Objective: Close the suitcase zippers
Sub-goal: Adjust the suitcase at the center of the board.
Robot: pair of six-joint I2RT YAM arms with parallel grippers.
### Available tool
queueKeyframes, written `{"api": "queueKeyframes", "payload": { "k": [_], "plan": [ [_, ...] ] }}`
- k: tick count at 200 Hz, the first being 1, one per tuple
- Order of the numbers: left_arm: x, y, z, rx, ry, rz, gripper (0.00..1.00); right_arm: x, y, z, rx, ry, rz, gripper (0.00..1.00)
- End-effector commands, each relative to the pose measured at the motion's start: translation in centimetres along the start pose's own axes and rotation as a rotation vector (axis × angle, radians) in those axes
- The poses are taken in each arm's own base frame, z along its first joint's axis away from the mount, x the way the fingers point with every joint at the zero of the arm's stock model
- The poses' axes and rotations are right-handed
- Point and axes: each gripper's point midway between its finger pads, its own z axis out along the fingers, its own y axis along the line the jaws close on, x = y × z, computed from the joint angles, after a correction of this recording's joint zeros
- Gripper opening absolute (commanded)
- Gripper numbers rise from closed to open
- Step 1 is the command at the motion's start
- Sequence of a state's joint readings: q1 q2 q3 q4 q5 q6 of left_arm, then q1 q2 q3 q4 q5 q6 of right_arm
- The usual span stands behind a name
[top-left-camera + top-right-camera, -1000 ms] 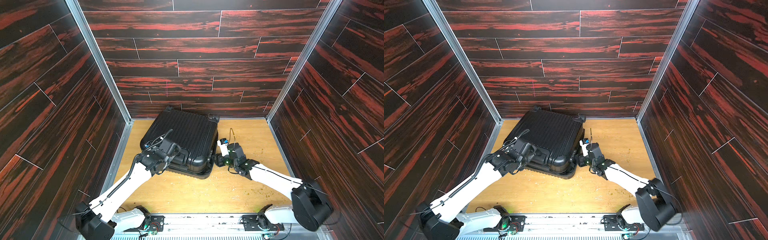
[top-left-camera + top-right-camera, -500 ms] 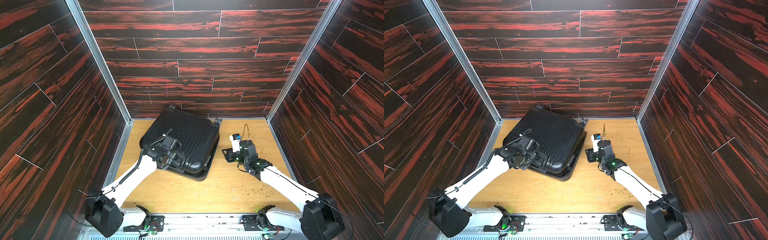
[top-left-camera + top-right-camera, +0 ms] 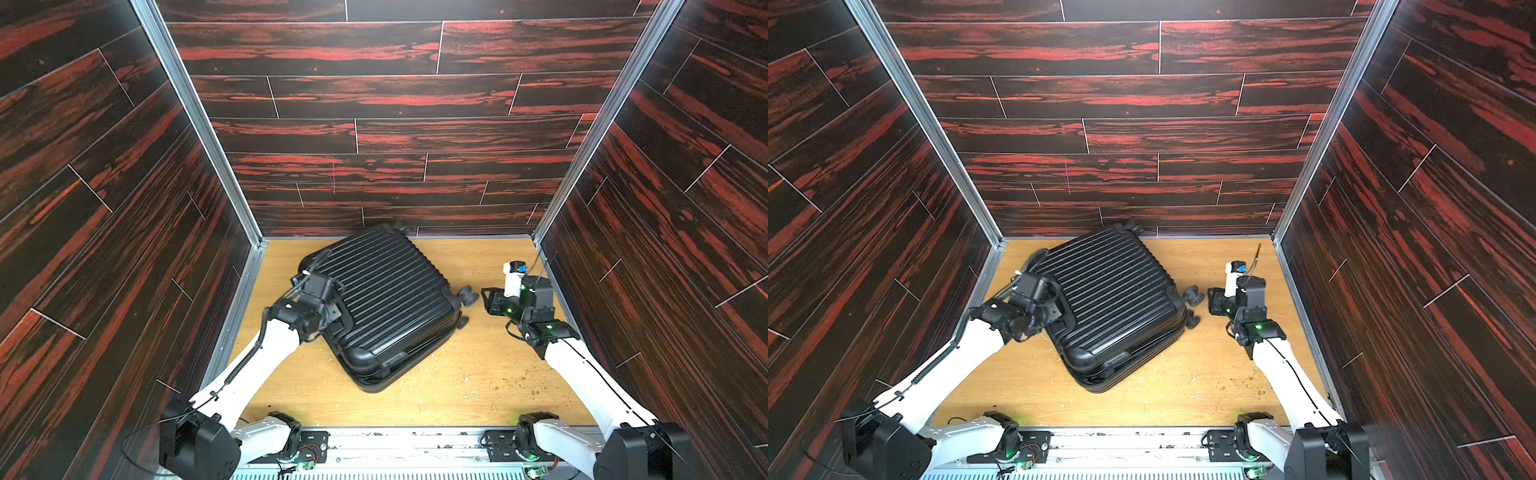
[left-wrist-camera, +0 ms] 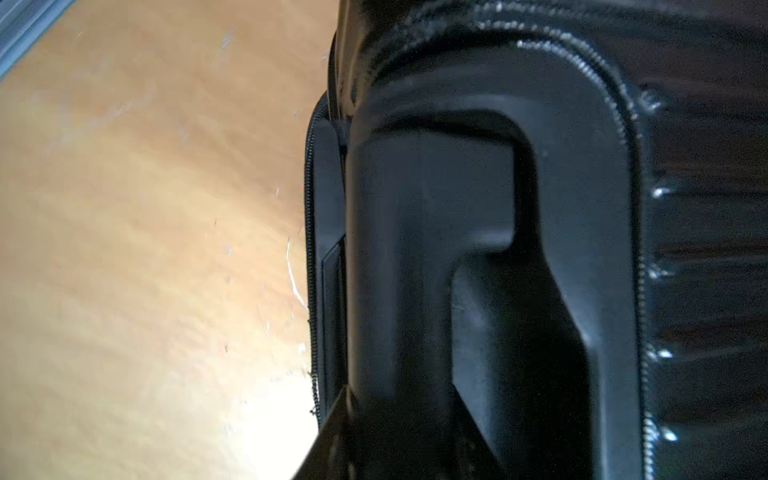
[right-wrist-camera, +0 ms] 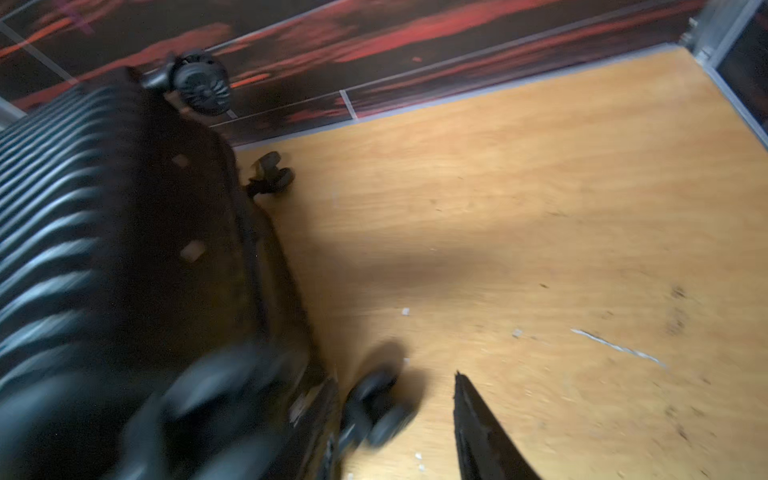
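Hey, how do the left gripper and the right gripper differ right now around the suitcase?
The left gripper is against the side edge of the suitcase; the right gripper stands clear of it, beside a wheel. The right gripper is open and empty; the left gripper's jaws cannot be made out. Both are black and low over the table.
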State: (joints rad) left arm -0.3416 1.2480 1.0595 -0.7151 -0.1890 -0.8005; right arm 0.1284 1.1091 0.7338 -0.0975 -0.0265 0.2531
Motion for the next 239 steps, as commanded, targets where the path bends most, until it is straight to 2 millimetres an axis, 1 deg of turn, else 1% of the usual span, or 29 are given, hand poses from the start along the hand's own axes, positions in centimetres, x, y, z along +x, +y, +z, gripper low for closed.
{"api": "queueKeyframes", "payload": {
  "k": [1, 20, 37, 59, 74, 77, 93, 110, 117, 121, 123, 128, 145, 166, 182, 198, 219, 226, 227, 229, 236, 239],
  "plan": [
    [-3.0, -4.9, -0.9, 0.194, -0.013, 0.227, 0.27, 2.1, -0.2, 0.6, -0.031, 0.077, 0.026, 0.46],
    [-4.0, -6.4, -0.5, 0.231, 0.022, 0.309, 0.26, 3.0, 0.2, 1.5, -0.068, 0.123, 0.032, 0.46],
    [-5.2, -7.6, 0.1, 0.258, 0.039, 0.383, 0.26, 3.8, 1.4, 2.0, -0.149, 0.161, 0.03, 0.46],
    [-7.3, -8.6, 0.7, 0.269, 0.03, 0.416, 0.25, 4.7, 2.6, 2.5, -0.227, 0.201, 0.031, 0.47],
    [-8.5, -9.9, 0.9, 0.321, 0.022, 0.432, 0.22, 5.2, 3.2, 2.7, -0.263, 0.213, 0.029, 0.47],
    [-8.8, -10.2, 0.8, 0.334, 0.017, 0.44, 0.22, 5.3, 3.8, 2.6, -0.297, 0.218, 0.03, 0.47],
    [-10.2, -11.2, 1.2, 0.345, -0.006, 0.474, 0.22, 5.9, 5.2, 2.5, -0.366, 0.234, 0.019, 0.47],
    [-11.5, -11.5, 2.1, 0.321, -0.012, 0.497, 0.22, 6.8, 6.7, 2.6, -0.411, 0.259, -0.006, 0.47],
    [-12.1, -11.7, 2.3, 0.316, -0.01, 0.506, 0.22, 7.2, 7.3, 2.6, -0.428, 0.271, -0.017, 0.47],
    [-12.5, -11.8, 2.0, 0.314, -0.017, 0.512, 0.22, 7.4, 7.7, 2.6, -0.438, 0.278, -0.023, 0.47],
    [-12.3, -11.7, 2.8, 0.305, 0.0, 0.515, 0.22, 7.5, 7.9, 2.6, -0.444, 0.283, -0.024, 0.47],
    [-12.7, -11.7, 3.1, 0.297, 0.002, 0.52, 0.22, 7.8, 8.4, 2.6, -0.46, 0.288, -0.032, 0.47],
    [-13.7, -11.4, 3.5, 0.264, 0.01, 0.533, 0.22, 8.6, 10.1, 2.5, -0.499, 0.305, -0.061, 0.47],
    [-14.5, -10.2, 3.5, 0.201, 0.015, 0.533, 0.22, 9.1, 11.8, 2.4, -0.537, 0.316, -0.081, 0.47],
    [-14.4, -9.1, 3.4, 0.155, 0.018, 0.534, 0.23, 9.4, 13.0, 2.4, -0.569, 0.319, -0.093, 0.47],
    [-13.9, -7.7, 3.4, 0.111, 0.023, 0.533, 0.23, 9.6, 13.8, 2.5, -0.581, 0.323, -0.104, 0.47],
    [-13.1, -6.0, 3.2, 0.06, 0.023, 0.529, 0.23, 9.6, 14.2, 2.9, -0.568, 0.32, -0.111, 0.47],
    [-12.8, -5.4, 3.6, 0.039, 0.032, 0.526, 0.23, 9.6, 13.8, 3.2, -0.538, 0.313, -0.105, 0.47],
    [-12.9, -5.3, 3.1, 0.041, 0.021, 0.525, 0.23, 9.5, 13.7, 3.2, -0.533, 0.312, -0.104, 0.47],
    [-13.0, -5.2, 2.8, 0.038, 0.011, 0.523, 0.23, 9.5, 13.5, 3.3, -0.52, 0.309, -0.102, 0.47],
    [-13.2, -4.8, 2.5, 0.023, -0.01, 0.516, 0.23, 9.5, 13.0, 3.5, -0.491, 0.303, -0.098, 0.47],
    [-13.3, -4.6, 2.5, 0.017, -0.017, 0.513, 0.24, 9.5, 12.5, 3.8, -0.461, 0.296, -0.097, 0.47]
  ]
}}
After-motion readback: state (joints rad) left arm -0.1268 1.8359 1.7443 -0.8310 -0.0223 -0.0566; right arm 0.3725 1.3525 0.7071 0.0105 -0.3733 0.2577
